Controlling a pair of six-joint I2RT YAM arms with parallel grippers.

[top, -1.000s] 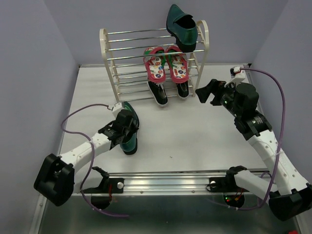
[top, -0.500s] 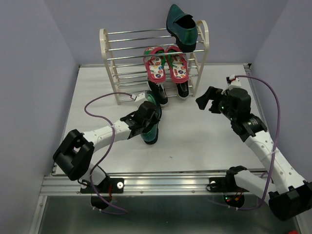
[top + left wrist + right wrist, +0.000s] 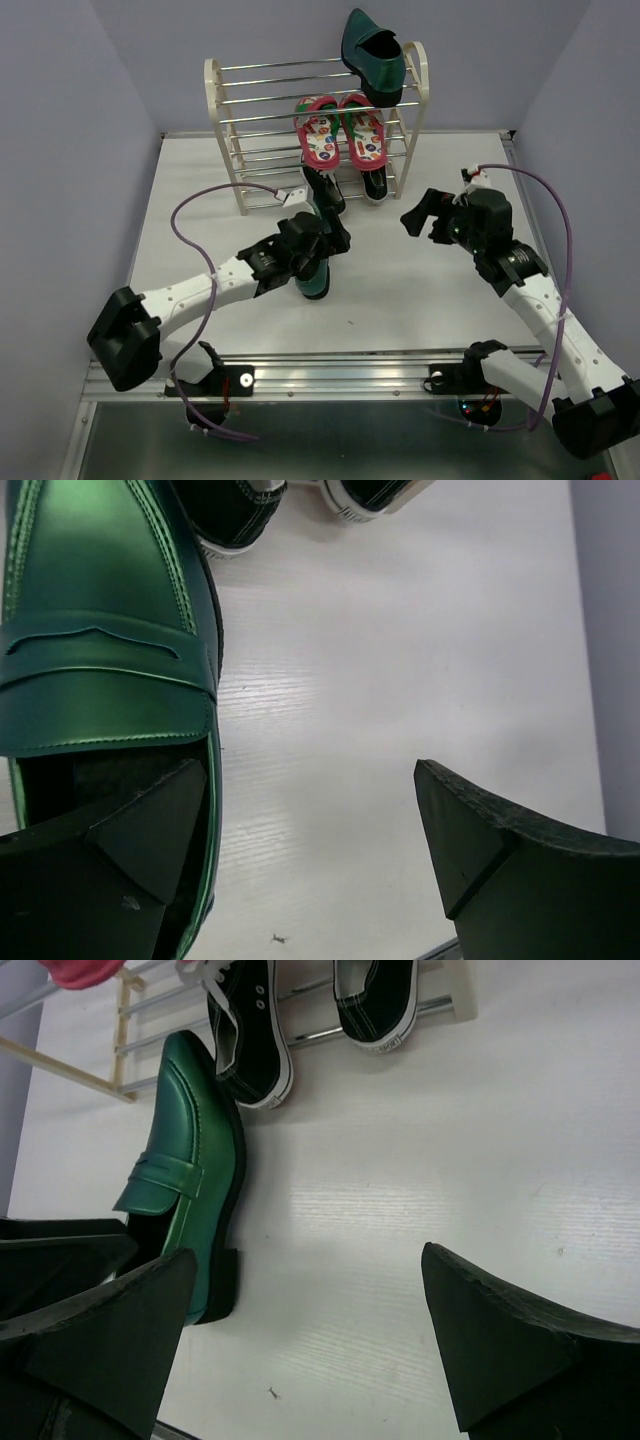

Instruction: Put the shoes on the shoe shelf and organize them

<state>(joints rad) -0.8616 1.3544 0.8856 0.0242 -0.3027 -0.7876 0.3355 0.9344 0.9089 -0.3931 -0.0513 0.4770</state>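
One teal-green dress shoe (image 3: 372,55) rests on the top tier of the cream shoe shelf (image 3: 222,110). Red flip-flops (image 3: 340,132) lie on a middle tier, and black sneakers (image 3: 326,190) sit at its foot. The other green shoe (image 3: 316,274) stands on the table, toe toward the shelf. My left gripper (image 3: 326,240) hangs open over it. In the left wrist view the left gripper (image 3: 310,825) has one finger (image 3: 130,830) over the opening of the green shoe (image 3: 100,630) and the other over bare table. My right gripper (image 3: 425,215) is open, holding nothing.
In the right wrist view the green shoe (image 3: 185,1180) lies left of my right gripper (image 3: 310,1330), with the sneakers (image 3: 250,1030) and the shelf's rods (image 3: 130,1020) beyond. Pale lavender walls close the table's back and sides. A metal rail (image 3: 340,375) runs along the near edge.
My left arm carried the green shoe from the front left toward the middle near the shelf, then opened and let it go. The right gripper moved lower.
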